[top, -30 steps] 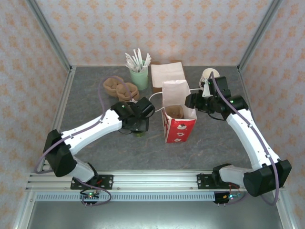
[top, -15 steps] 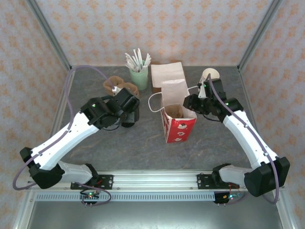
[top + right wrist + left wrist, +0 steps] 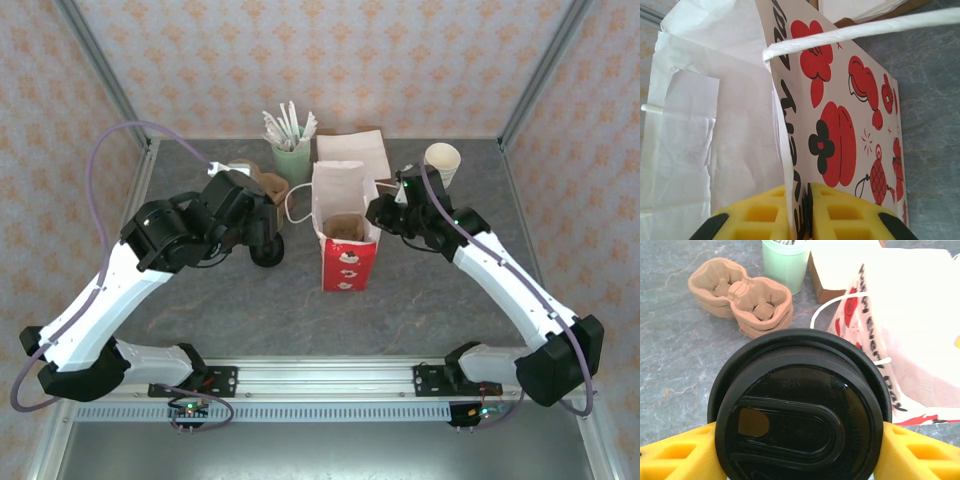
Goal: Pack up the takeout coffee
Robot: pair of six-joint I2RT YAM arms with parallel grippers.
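Note:
The takeout coffee [image 3: 800,412] has its round black lid [image 3: 268,252] facing up between my left gripper's [image 3: 800,460] yellow fingers [image 3: 670,457], which are shut on the cup. Its side is hidden under the lid. My left gripper [image 3: 262,240] holds it just left of the red-and-white paper bag [image 3: 343,265]. The bag stands open at mid-table, with something brown inside. My right gripper [image 3: 380,212] is shut on the bag's right wall near the rim. In the right wrist view its pads [image 3: 840,215] pinch the printed paper [image 3: 840,125] under a white handle [image 3: 865,30].
Two brown pulp cup carriers [image 3: 740,300] lie behind the left gripper. A mint cup of wrapped sticks [image 3: 292,160], a pile of brown and white paper [image 3: 352,155] and a cream cup [image 3: 442,160] line the back. Metal posts and patterned walls close in the table.
My left arm has raised the coffee and drawn it back and left. My right gripper has shut on the bag's rim, and the bag has shifted left.

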